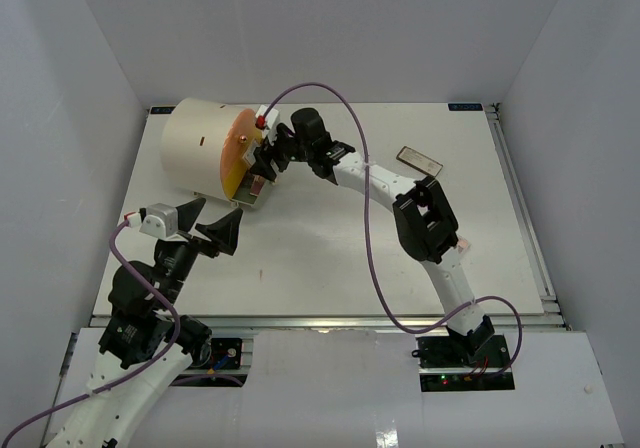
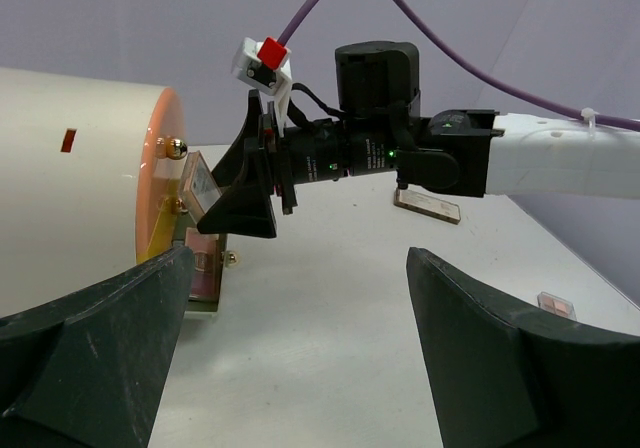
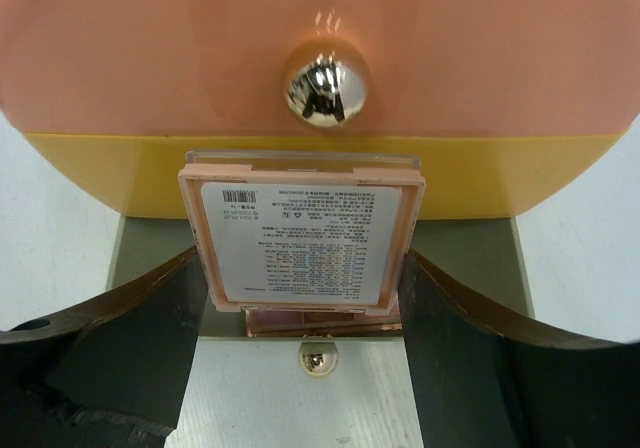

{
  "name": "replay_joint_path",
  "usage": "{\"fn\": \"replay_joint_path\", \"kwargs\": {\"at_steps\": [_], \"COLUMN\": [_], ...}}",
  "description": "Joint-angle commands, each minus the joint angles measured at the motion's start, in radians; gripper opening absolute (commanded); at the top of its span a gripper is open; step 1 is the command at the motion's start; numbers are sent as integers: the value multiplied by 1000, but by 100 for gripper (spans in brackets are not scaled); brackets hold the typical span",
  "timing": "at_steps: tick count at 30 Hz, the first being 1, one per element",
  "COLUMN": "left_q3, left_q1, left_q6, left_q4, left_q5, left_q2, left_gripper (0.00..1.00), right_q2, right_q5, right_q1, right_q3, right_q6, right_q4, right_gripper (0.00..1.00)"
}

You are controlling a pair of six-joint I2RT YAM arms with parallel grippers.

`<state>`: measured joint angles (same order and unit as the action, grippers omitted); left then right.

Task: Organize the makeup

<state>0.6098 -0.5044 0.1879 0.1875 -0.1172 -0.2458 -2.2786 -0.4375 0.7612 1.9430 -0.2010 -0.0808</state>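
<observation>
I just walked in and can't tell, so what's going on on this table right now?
The right pincer holds a palette, label side up, over the open drawer at the foot of the cylinder. A second palette already lies in that drawer. The left pincer hangs open and empty nearby. A third palette lies on the table beyond the right arm.

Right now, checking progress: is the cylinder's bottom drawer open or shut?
Open: the drawer juts out from the orange face, a palette lying inside it.
</observation>
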Motion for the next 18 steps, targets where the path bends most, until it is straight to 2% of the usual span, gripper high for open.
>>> {"fn": "replay_joint_path", "kwargs": {"at_steps": [1,5,15,18], "left_q3": [-4,-4,-4,-4], "left_q1": [9,10,12,12], "left_q6": [-5,-5,-5,-4], "left_q4": [0,1,0,0], "left_q5": [-1,-1,1,3], "left_q2": [-18,-18,-18,-21], "left_gripper": [98,98,98,98], "right_q2": [-17,-30,-11,6], "right_q5": [25,37,51,54], "right_q1": [1,3,4,5], "right_q3": [26,22,-38,-60], "right_q6": [31,38,33,24], "right_q4": [-82,-92,-100,-103], "right_gripper": [45,48,96,90]}}
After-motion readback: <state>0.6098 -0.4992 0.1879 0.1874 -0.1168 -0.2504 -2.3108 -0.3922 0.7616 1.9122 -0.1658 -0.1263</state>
